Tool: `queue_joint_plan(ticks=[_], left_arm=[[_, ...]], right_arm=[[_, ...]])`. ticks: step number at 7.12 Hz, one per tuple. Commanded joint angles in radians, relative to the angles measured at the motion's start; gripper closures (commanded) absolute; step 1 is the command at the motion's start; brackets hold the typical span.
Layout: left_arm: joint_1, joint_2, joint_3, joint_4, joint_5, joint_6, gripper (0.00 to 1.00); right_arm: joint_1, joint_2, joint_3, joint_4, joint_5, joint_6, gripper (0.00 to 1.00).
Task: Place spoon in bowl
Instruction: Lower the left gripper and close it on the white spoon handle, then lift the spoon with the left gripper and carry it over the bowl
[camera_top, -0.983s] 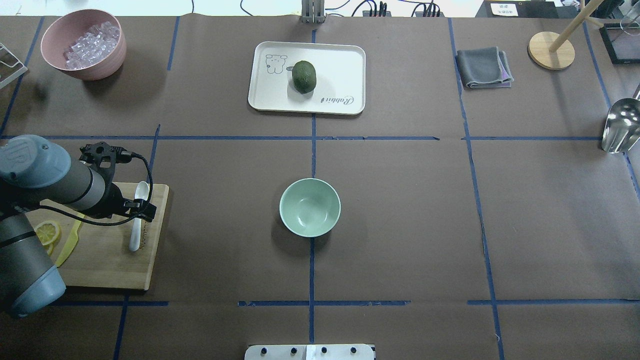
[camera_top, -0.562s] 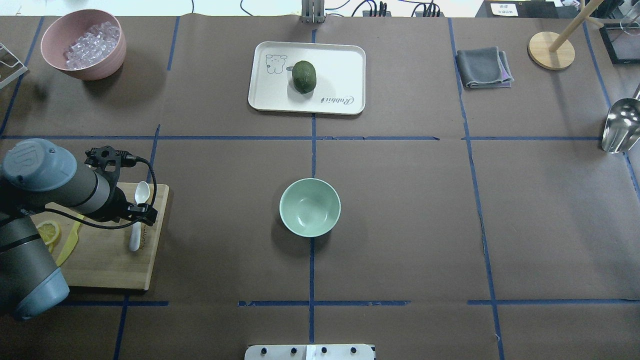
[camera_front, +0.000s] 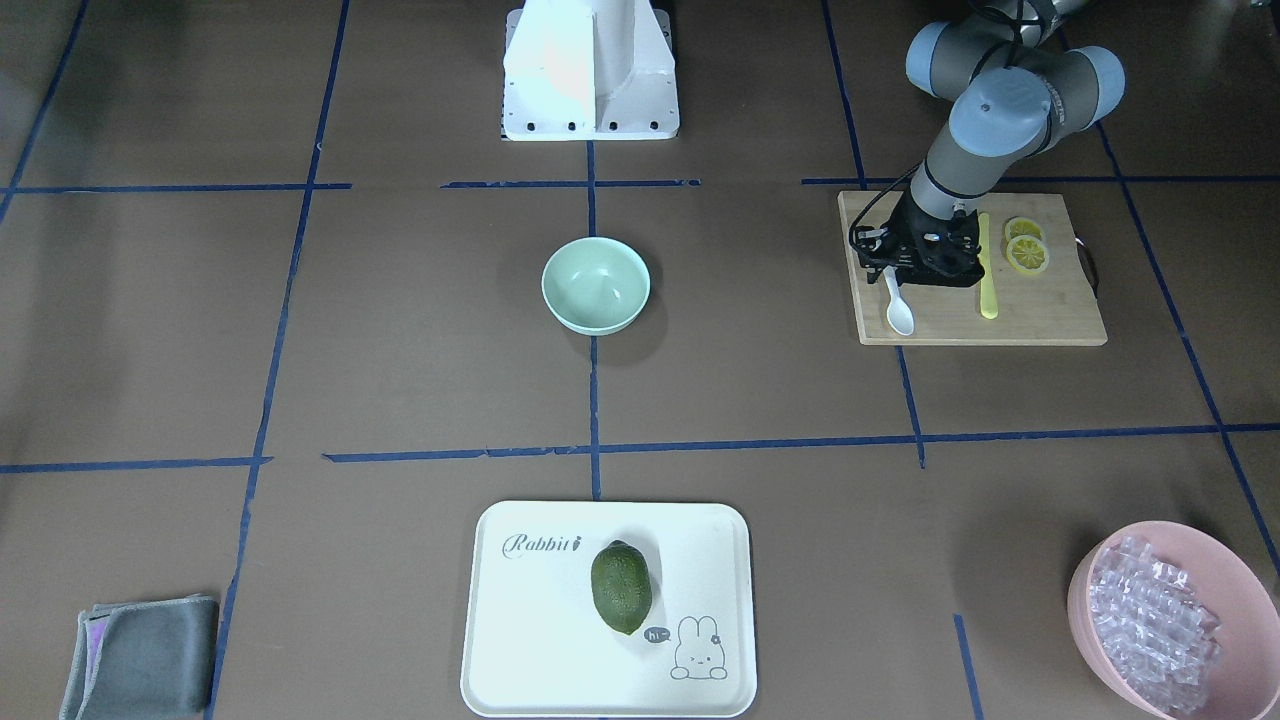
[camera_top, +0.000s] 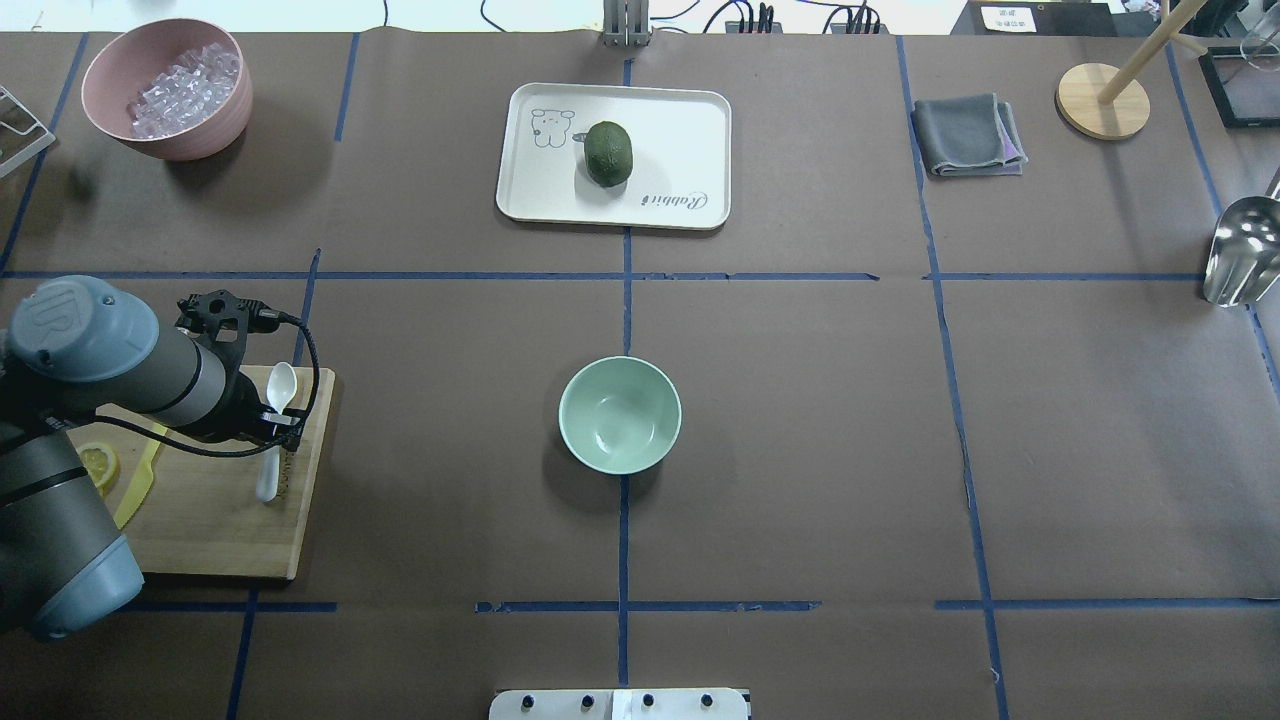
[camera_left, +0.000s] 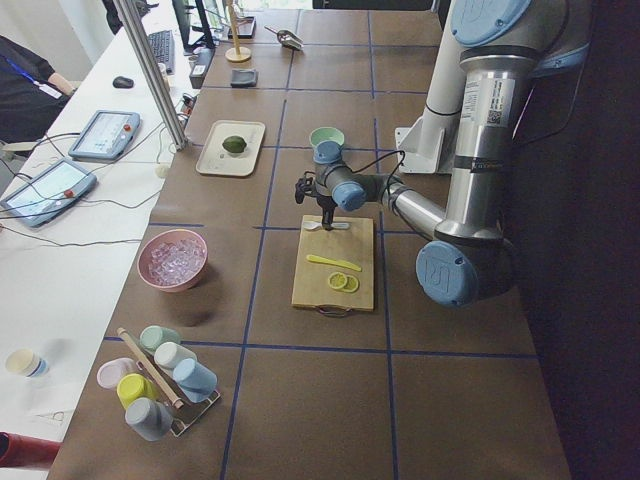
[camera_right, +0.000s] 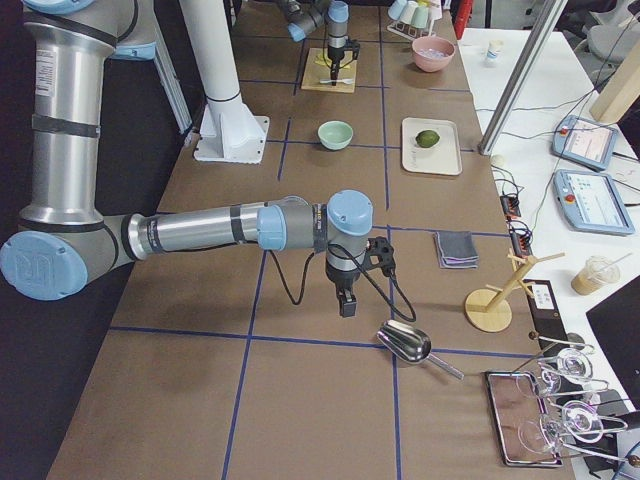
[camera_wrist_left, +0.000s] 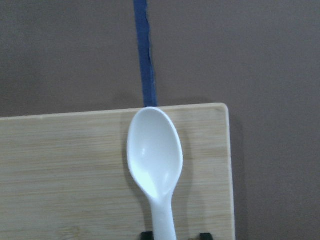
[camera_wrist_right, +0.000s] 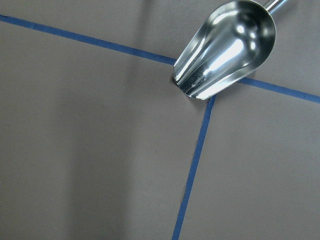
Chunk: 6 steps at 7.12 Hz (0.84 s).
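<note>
Left gripper (camera_top: 282, 431) over small white plastic spoon (camera_wrist_left: 155, 160), frame left.
Fingers (camera_wrist_left: 205, 236) spread astride its handle; round pale mint-green bowl (camera_top: 620, 415) sits mid-frame.

Soft, even light falls from above. Just ahead of the jaws of the left gripper (camera_wrist_left: 175, 235), the spoon (camera_wrist_left: 155, 160) looks a bit blurry. Ahead of the right gripper (camera_right: 346, 303), the metal scoop (camera_wrist_right: 227, 47) shines with bright glare.

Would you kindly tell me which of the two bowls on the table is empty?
The small pale mint-green bowl in the middle is empty; the larger pink bowl near the corner is filled with clear ice-like cubes.
</note>
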Motion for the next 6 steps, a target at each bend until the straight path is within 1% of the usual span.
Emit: queue_joint_plan(ticks=[1, 3, 4, 5, 6], left_arm=[[0.000, 0.001, -0.004, 0.007, 0.000, -0.001, 1.00], [0.000, -0.006, -0.021, 0.010, -0.005, -0.005, 1.00], [0.000, -0.035, -0.031, 0.022, -0.005, -0.008, 1.00], [0.000, -0.086, -0.036, 0.030, 0.000, -0.002, 1.00], [0.017, -0.162, -0.019, 0.031, 0.001, 0.003, 1.00]], right_arm=[[0.000, 0.000, 0.001, 0.001, 0.000, 0.000, 0.00], [0.000, 0.000, 0.002, 0.001, 0.000, 0.000, 0.00], [0.000, 0.000, 0.004, 0.000, 0.000, 0.000, 0.00], [0.000, 0.000, 0.002, 0.001, 0.000, 0.000, 0.00], [0.000, 0.000, 0.002, 0.001, 0.000, 0.000, 0.00]])
